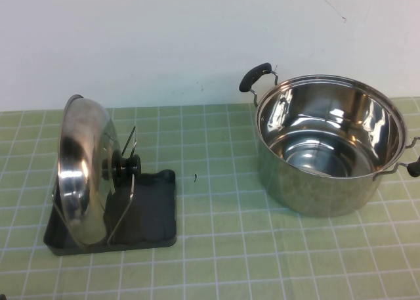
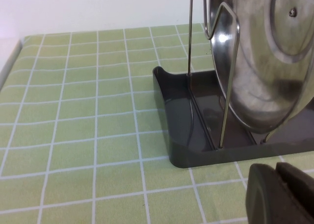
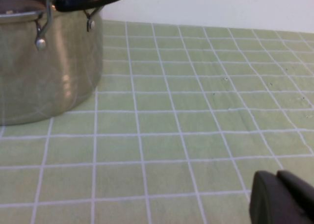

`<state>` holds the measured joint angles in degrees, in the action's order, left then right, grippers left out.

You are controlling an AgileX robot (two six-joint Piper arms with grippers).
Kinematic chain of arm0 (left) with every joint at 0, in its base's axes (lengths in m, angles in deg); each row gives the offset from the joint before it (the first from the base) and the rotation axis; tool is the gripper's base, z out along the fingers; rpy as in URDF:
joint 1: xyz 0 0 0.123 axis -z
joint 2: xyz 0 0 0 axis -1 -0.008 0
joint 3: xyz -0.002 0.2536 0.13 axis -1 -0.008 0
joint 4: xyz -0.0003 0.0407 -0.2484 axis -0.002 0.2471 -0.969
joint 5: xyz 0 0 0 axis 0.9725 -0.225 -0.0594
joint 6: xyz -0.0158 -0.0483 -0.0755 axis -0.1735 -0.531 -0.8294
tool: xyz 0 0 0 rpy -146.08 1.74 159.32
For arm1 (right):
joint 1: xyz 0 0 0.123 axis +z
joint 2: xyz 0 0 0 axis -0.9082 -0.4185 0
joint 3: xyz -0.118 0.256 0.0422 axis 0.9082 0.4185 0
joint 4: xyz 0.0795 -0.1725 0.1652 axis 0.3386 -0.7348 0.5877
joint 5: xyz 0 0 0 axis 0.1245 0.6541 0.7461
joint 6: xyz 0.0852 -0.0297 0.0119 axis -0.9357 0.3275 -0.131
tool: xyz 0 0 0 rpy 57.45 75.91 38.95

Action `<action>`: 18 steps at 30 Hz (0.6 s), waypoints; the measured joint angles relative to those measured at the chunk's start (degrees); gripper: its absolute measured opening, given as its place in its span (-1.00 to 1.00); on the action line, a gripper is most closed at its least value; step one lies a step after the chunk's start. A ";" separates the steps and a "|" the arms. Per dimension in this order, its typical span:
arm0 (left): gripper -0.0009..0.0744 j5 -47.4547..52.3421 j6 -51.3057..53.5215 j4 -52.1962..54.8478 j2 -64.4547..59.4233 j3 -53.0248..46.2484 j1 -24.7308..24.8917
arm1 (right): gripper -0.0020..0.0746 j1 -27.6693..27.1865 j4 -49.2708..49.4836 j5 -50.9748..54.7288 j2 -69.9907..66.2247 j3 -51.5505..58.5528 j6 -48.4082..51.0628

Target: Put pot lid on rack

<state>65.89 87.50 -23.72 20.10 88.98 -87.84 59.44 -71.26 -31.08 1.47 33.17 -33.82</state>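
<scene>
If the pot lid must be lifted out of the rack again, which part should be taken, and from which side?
Probably the black knob. The pot lid stands on edge between the rack prongs, knob facing the pot, so come from the pot's side and lift upward. The left tool sits high beside the tray; the right tool sits high beside the pot.

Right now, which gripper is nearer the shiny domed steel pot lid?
Left. The left gripper sits beside the wire rack holding the pot lid; the right gripper is by the steel pot.
</scene>
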 joint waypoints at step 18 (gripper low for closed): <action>-0.98 0.00 0.00 0.00 0.00 0.00 0.00 | -0.95 5.34 0.03 0.32 0.00 -0.05 -4.69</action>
<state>65.89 87.50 -23.72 20.10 88.98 -87.84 64.78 -71.23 -30.76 1.47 33.12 -38.52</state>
